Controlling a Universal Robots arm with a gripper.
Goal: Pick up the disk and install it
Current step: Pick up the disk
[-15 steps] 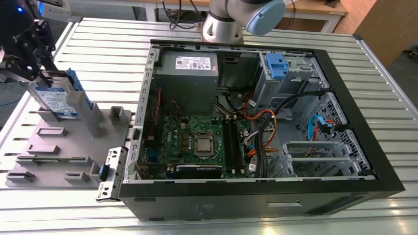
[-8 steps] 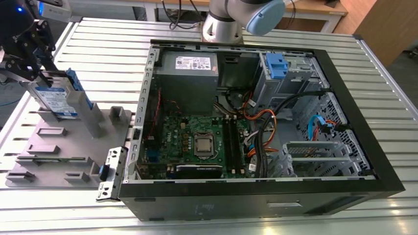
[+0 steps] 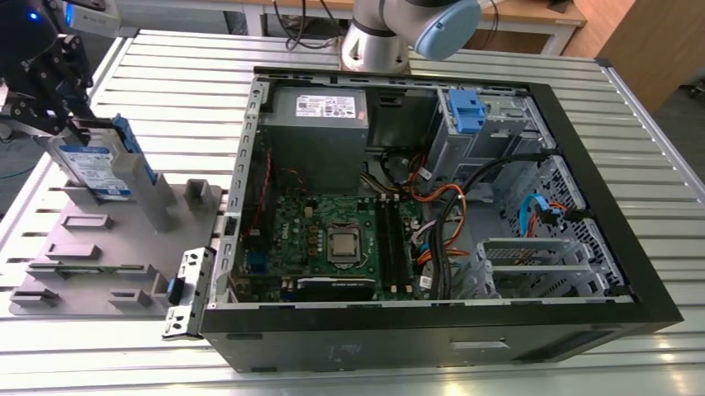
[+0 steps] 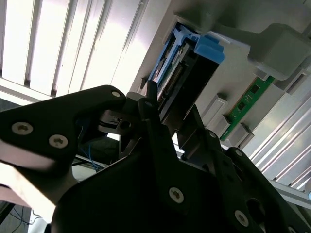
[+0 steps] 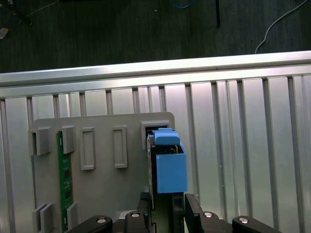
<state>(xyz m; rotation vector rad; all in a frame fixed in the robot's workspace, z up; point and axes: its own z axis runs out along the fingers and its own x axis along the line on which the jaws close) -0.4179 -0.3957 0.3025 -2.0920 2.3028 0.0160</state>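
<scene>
Disk [image 3: 99, 169] upright — gripper [image 3: 73, 124] at top

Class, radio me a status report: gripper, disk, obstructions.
Gripper at flat silver metal disk with blue plastic frame. Upright in grey slotted holder. Nothing blocking.

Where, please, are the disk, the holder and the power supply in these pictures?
disk [image 3: 94, 169]: exterior view, on its labelled face.
holder [image 3: 144, 247]: exterior view, on its flat base.
power supply [image 3: 317, 147]: exterior view, on its grey side.

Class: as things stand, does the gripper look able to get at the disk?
Probably yes: the gripper sits right at the upper edge of the disk, which stands upright and uncovered in the grey holder.
</scene>
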